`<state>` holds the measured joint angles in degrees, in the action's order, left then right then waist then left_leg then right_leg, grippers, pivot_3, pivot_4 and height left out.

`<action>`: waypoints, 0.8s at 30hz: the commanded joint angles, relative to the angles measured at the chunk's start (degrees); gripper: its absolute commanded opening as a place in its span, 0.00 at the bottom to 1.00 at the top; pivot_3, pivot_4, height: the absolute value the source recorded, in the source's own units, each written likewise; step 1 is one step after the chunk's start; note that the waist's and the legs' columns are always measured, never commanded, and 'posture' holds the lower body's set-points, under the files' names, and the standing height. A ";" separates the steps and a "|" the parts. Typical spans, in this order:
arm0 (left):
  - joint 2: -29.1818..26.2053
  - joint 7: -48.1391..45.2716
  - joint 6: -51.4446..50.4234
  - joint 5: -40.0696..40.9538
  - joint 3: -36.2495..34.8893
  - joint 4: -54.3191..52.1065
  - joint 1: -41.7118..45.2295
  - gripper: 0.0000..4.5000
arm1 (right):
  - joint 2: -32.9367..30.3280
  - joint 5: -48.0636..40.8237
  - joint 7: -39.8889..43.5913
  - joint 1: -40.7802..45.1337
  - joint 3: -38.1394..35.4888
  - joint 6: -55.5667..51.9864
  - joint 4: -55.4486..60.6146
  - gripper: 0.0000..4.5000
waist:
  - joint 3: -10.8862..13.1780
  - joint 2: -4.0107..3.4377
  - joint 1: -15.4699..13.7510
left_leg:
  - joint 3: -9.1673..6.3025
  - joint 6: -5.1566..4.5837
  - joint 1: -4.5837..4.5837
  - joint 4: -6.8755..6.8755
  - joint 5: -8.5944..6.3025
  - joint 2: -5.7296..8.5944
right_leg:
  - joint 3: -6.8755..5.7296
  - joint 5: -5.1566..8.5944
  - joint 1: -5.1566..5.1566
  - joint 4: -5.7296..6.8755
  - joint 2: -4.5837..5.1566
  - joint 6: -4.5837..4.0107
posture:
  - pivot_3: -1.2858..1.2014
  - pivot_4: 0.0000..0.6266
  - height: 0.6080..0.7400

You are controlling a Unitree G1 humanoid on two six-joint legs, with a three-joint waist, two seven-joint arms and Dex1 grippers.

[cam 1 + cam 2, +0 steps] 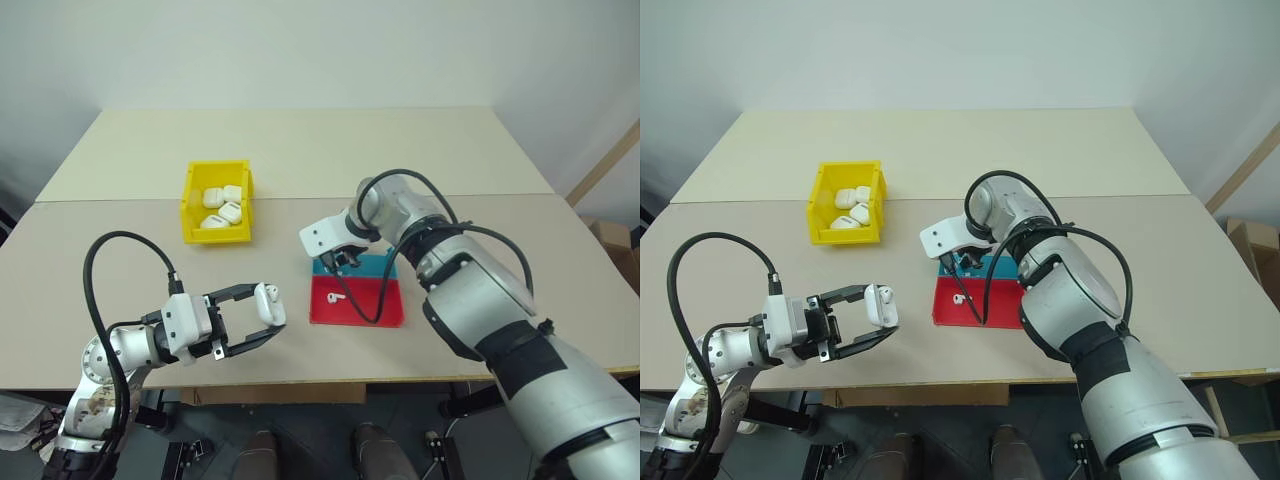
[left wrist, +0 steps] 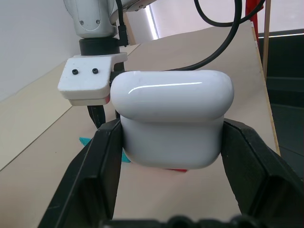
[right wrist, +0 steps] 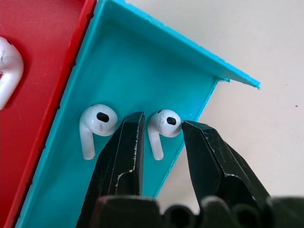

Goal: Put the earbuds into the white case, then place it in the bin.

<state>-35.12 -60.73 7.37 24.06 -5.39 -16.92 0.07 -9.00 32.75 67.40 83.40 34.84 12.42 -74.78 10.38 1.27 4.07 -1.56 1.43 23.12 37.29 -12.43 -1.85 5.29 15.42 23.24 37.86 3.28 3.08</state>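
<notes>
Glossy white rounded-pebble case [image 2: 173,123] sits clamped in the left gripper [image 1: 262,315], held level above the table's near edge.
Right gripper [image 3: 161,137] tilts steeply down into the blue half of the flat red-and-blue plastic tray [image 1: 385,312], its black fingers [image 3: 126,152] narrowly parted around one tiny white earbud [image 3: 164,124] lying there; a second earbud [image 3: 96,121] lies just beside, a third [image 1: 335,296] on the red half. Beyond, the bright yellow plastic bin [image 1: 190,205] holds several white cases on the beige tabletop [image 1: 420,150] before a pale wall.
</notes>
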 commanded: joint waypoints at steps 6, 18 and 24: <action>0.03 0.42 1.82 -0.54 -0.01 -0.70 0.39 0.62 | -0.23 0.86 0.23 -0.70 0.03 0.15 -0.43 0.38 | 0.00 0.00 0.01 | 0.00 0.00 -0.01 0.00 0.00 0.00 | 0.00 0.00 0.00 0.01 0.00 0.00 | 0.52 0.24 1.00; 0.09 0.16 2.10 -0.61 -0.36 -0.20 0.47 0.62 | -0.28 1.26 -1.14 -0.96 0.20 0.72 -0.36 0.29 | 0.00 0.00 0.03 | 0.00 0.00 -0.08 0.00 0.00 0.00 | 0.01 0.00 -0.05 0.03 -0.01 -0.01 | 0.52 0.24 1.00; 0.10 -0.20 2.90 -0.50 -0.43 0.83 0.72 0.62 | -0.15 0.99 -0.94 -0.93 -0.12 -0.20 -0.46 0.18 | 0.00 0.00 0.02 | 0.01 0.00 -0.09 0.00 0.00 0.00 | 0.01 0.01 -0.06 0.04 -0.01 -0.01 | 0.52 0.24 1.00</action>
<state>-35.01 -60.87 8.78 22.75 -5.23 -15.28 0.12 -9.05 33.14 66.44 83.11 34.78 12.61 -74.75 10.38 1.27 4.09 -1.55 1.43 23.02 37.29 -12.43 -1.86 5.30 15.43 23.17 37.90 3.27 3.07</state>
